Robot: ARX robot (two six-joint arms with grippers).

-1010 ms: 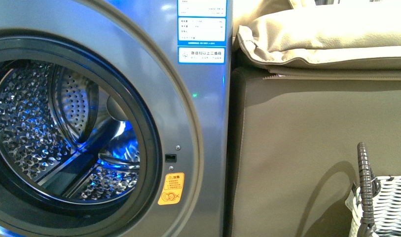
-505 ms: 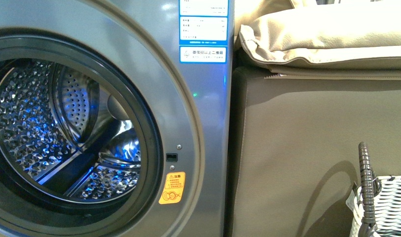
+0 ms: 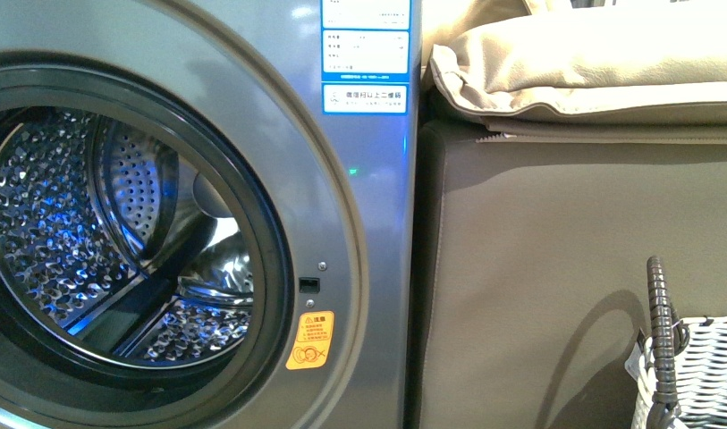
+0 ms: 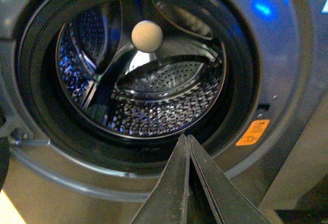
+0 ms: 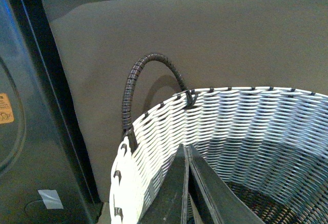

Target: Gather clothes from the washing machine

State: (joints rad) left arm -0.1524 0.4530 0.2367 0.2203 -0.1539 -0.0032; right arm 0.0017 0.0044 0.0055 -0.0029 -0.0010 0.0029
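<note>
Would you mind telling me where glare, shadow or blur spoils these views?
Front view: blue glints on the drum, cushion washed out, handle shadowed on the ottoman. Left wrist view: soft, with a blue flare on the washing machine. Right wrist view: sharp basket, dim surroundings.

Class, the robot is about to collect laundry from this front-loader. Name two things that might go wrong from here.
1. The left gripper has shut fingers and points at the black door rim; it may strike the rim instead of entering.
2. No clothes are visible in the drum, so a reach may grasp nothing.
</note>
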